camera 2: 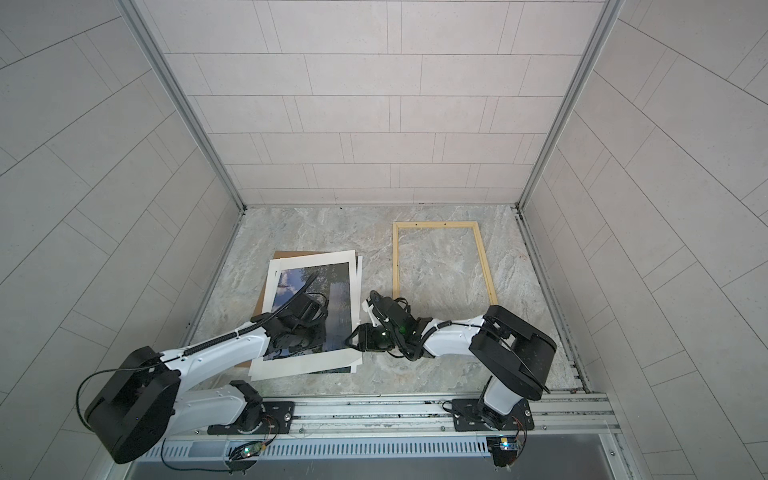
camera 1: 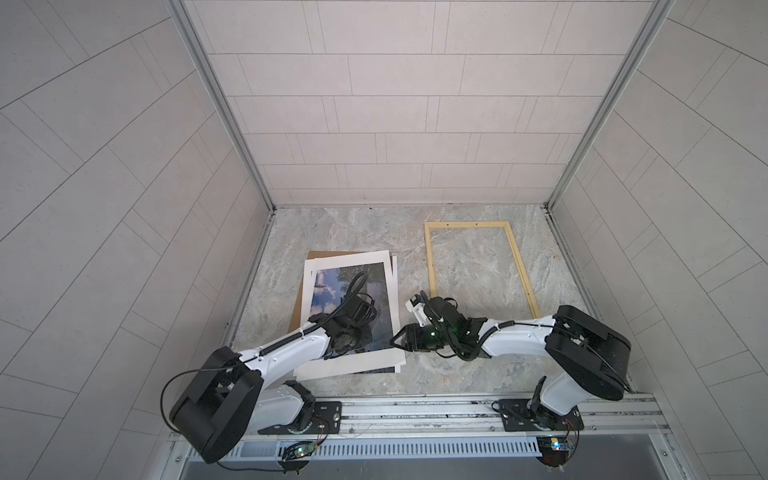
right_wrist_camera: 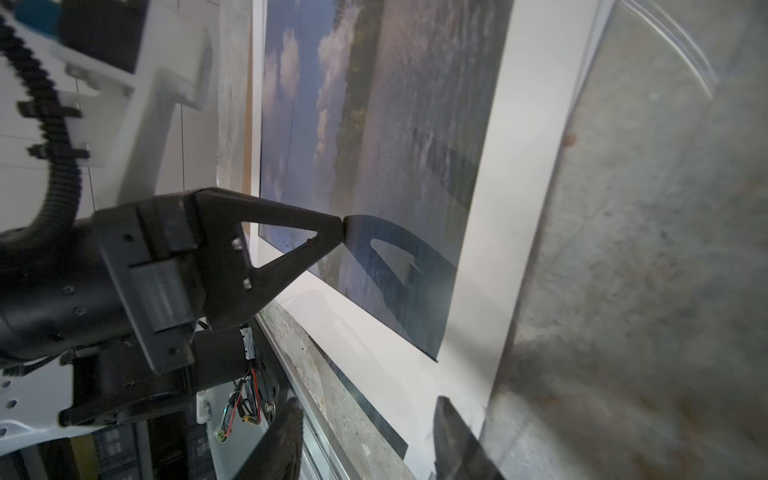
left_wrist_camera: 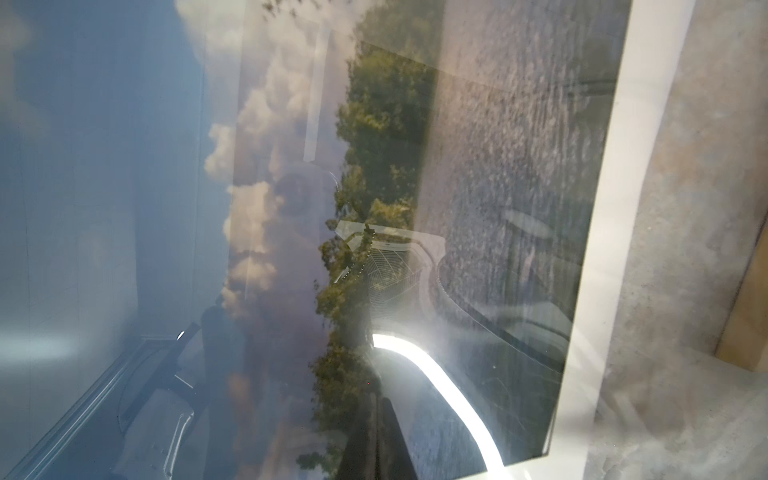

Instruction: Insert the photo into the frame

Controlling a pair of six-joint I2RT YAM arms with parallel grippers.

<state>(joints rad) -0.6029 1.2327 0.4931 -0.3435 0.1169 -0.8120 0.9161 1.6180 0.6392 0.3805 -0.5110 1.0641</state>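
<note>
The photo [camera 1: 328, 286] lay picture side up on the left half of the bench [camera 1: 478, 374]. It topped a loose pile of white sheets [camera 1: 349, 365] with a brown backing board [camera 1: 297, 313] showing beneath on the left. Its long axis ran from your near rail toward the back wall, skewed a little from square. The frame [camera 1: 467, 224] lay flat and empty on the right half. Its long axis ran nearly the same way, and bare bench separated it from the pile.

Your left end effector [right_wrist_camera: 341, 220] was shut, its tip down on the glossy face of the print, well inside the near part. It read as pinning the sheet rather than gripping it.

Your right end effector [camera 1: 394, 338] sat at the photo's right edge near the near corner, pointing left into the pile. Its jaws stood partly apart. The right wrist view showed the two fingers with white margin between them, but you could not tell from it whether they had bitten any sheet.

For the coming move, the frame lay to the right of the photo and somewhat farther back, and your right arm was the nearer one to it. I judged the print would need carrying rightward with only a slight turn, since the two long axes almost matched. The loose sheets under it could easily come along.
</note>
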